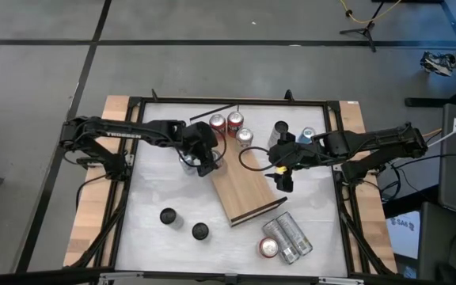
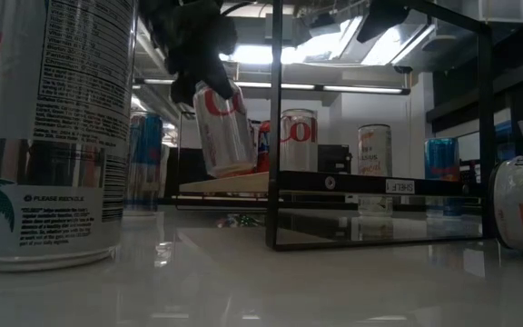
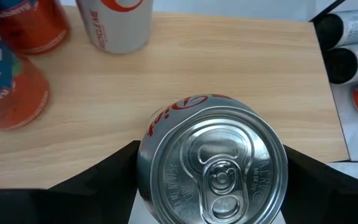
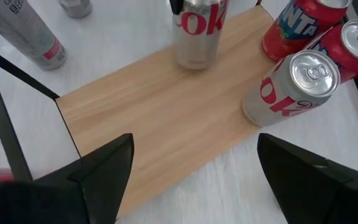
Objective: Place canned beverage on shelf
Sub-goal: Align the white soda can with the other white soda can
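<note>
A silver Diet Coke can (image 3: 213, 165) hangs tilted in my left gripper (image 1: 204, 158), which is shut on it low over the left edge of the shelf (image 1: 248, 188). The shelf is a light wooden board raised above the white table. In the low view the can (image 2: 225, 127) has its bottom just above the board (image 2: 225, 183). Three cans stand on the shelf's far end: a silver one (image 4: 291, 87) and two red ones (image 4: 300, 25) (image 4: 353, 43). My right gripper (image 1: 283, 172) hovers open over the shelf's right edge, nothing between its fingers. My left gripper pinches the can's upper side wall (image 3: 145, 165) between its two fingers, one on each side just below the rim. The fingers (image 3: 104, 183) come slanting down from above on the table's left side. The can hangs below them, tilted, its top toward the wrist.
Two dark cans (image 1: 168, 215) (image 1: 200, 231) stand on the table near the front left. Several cans (image 1: 285, 237) lie at the front right. A dark can (image 1: 281, 129) and a blue one (image 1: 308, 134) stand at the far right. A thin black frame (image 2: 275, 136) rises at the shelf's near end.
</note>
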Robot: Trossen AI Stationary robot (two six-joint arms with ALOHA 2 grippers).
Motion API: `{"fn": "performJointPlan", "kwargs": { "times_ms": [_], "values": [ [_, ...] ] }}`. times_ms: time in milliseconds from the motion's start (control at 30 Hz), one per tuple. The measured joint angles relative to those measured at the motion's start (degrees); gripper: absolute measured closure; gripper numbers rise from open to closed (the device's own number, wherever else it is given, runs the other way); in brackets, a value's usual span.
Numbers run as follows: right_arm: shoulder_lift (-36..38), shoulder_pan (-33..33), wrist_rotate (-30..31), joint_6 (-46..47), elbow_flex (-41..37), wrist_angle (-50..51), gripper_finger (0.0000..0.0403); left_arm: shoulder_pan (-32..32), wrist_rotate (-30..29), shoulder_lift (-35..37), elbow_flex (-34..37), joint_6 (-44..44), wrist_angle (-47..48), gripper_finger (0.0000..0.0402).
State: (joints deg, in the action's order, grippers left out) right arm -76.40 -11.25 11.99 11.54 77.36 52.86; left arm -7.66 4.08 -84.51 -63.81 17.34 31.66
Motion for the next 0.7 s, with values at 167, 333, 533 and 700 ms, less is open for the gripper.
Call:
{"fn": "performJointPlan", "kwargs": {
  "times_ms": [167, 333, 533, 700],
  "values": [
    [0.0, 0.0, 0.0, -0.03, 0.0, -0.5, 0.0065, 0.0, -0.85, -0.07, 0.0, -0.01, -0.59, 0.0113],
    [0.0, 0.0, 0.0, -0.03, 0.0, -0.51, 0.0065, 0.0, -1.57, -0.07, 0.0, -0.02, -1.25, 0.0113],
    [0.0, 0.0, 0.0, -0.06, 0.0, -0.5, 0.0065, 0.07, -1.61, -0.07, 0.0, -0.02, -1.33, 0.0113],
    [0.0, 0.0, 0.0, -0.06, 0.0, -0.48, 0.0065, 0.07, -1.66, -1.03, -0.02, -0.02, -1.33, 0.0102]
  ]
}}
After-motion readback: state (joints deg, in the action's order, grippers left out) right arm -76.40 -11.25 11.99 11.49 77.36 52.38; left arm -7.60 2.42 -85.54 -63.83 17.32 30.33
